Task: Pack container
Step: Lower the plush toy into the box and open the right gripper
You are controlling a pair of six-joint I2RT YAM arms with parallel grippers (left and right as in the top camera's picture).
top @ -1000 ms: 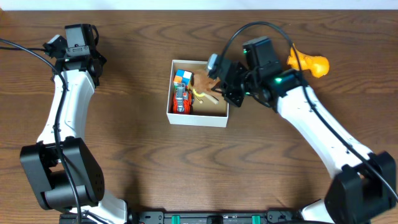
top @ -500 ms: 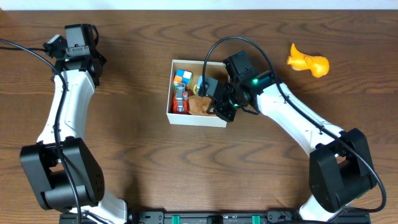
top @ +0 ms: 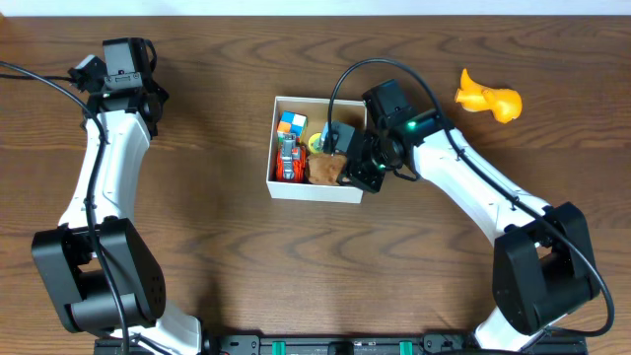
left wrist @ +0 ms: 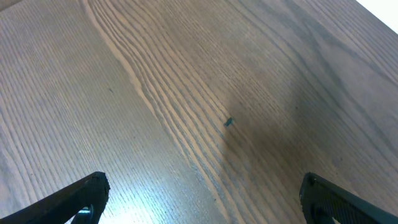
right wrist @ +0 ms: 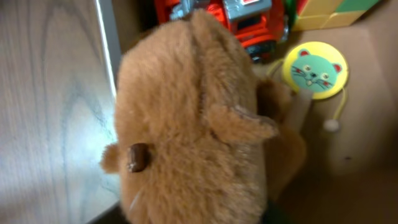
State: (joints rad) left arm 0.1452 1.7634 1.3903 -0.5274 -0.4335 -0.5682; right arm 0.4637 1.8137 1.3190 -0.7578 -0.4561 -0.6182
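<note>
Your container (top: pixel 314 190) is a low, square white box, brown inside, lying flat near the middle of the counter (top: pixel 246 256).

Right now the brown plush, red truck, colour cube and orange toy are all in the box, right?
No: the orange toy lies on the table, outside the container, per the overhead view. The brown plush, red truck and colour cube are inside.

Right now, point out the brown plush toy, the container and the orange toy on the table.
brown plush toy (right wrist: pixel 193 124): right wrist view, on the middle of its furry body.
container (top: pixel 314 190): overhead view, on its white outer wall, the lower one in the picture.
orange toy (top: pixel 488 100): overhead view, on the middle of its body.
</note>
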